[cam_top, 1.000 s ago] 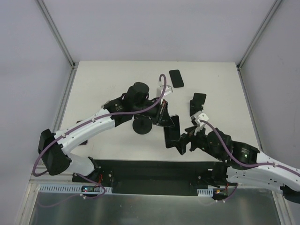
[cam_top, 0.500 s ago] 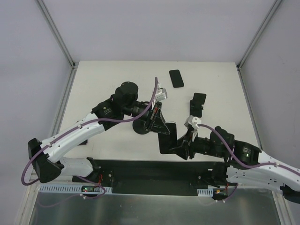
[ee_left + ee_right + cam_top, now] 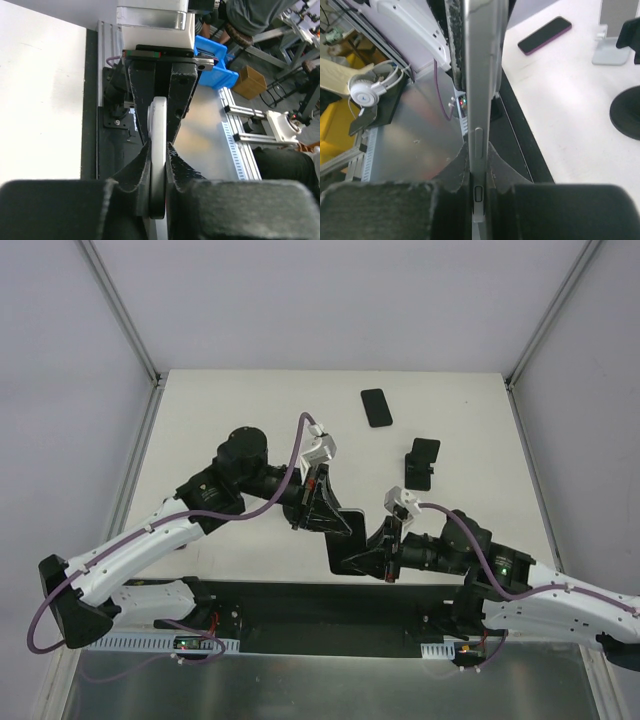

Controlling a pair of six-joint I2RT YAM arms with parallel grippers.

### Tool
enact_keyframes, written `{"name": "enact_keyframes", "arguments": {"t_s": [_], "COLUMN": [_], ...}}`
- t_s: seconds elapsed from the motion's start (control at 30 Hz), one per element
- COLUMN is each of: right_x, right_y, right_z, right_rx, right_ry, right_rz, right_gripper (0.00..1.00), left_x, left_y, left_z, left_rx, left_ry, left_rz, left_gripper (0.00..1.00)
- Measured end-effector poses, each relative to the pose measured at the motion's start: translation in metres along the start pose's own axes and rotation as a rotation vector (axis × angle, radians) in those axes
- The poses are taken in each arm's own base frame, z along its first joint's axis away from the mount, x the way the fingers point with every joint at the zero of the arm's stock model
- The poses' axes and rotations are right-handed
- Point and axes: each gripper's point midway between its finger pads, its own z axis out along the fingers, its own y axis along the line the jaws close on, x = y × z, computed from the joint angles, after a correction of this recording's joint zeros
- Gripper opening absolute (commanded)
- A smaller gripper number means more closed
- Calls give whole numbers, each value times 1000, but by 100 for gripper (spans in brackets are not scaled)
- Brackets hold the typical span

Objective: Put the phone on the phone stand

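The phone point(image 3: 352, 536) is a flat black slab with a silver edge, held in the air over the table's near middle. My left gripper point(image 3: 322, 508) is shut on its upper end and my right gripper point(image 3: 385, 545) on its lower end. The left wrist view shows the phone's edge point(image 3: 159, 120) pinched in the left gripper point(image 3: 158, 150). In the right wrist view the side buttons of the phone point(image 3: 480, 75) sit in the right gripper point(image 3: 479, 155). The phone stand point(image 3: 421, 462), small and black, stands on the table to the right, apart from both grippers.
A second black phone point(image 3: 376, 407) lies flat at the back of the table. The right wrist view shows another dark phone point(image 3: 545, 35) lying flat, a black round foot point(image 3: 626, 116) and a pale block point(image 3: 612, 50). The black base rail point(image 3: 320, 615) runs along the near edge.
My right gripper has closed on the phone's lower end. The left arm has drawn back to the near left, and the phone has moved with it toward the near edge.
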Motion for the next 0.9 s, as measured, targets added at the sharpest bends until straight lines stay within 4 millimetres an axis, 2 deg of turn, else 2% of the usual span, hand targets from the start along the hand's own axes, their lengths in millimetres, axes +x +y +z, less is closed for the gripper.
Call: {"name": "enact_keyframes", "arguments": {"t_s": [0.1,0.17,0.2,0.23,0.4,0.5,0.57,0.63,0.67,0.73,0.77,0.83,0.9], "right_x": [-2,-1,-2,-2,-9,-13,-14,-16,-17,-18,-21,-24,-21], "right_y": [-1,-9,-11,-13,-12,-10,-6,-2,-1,-8,-14,-32,-51], "right_z": [5,9,10,12,17,19,20,20,20,21,22,22,17], "right_rx": [-14,9,14,19,14,8,-13,-29,-26,23,69,177,287], "right_ry": [-58,-94,-106,-111,-145,-156,-159,-163,-160,-143,-139,-132,-119], "right_rz": [1,1,1,2,-2,-4,18,31,34,47,51,66,89], "right_gripper": [1,1,1,1,0,1,1,17,40,66,83,89,89], "left_x": [-3,-9,-10,-11,-18,-23,-24,-26,-26,-28,-29,-30,-34], "left_y": [1,4,6,8,11,7,5,1,1,6,11,22,35], "left_z": [-2,-2,-2,-2,-1,-1,-1,-2,-3,-5,-8,-18,-43], "left_rx": [-23,-50,-60,-69,-77,-64,-49,-27,-30,-72,-127,-267,-462], "left_ry": [-48,-96,-112,-132,-185,-200,-202,-204,-204,-207,-211,-220,-258], "left_rz": [-17,-40,-47,-57,-84,-81,-61,-28,-24,-15,-26,-34,-33], "left_gripper": [34,34,27,24,25,2,0,0,0,0,0,0,0]}}
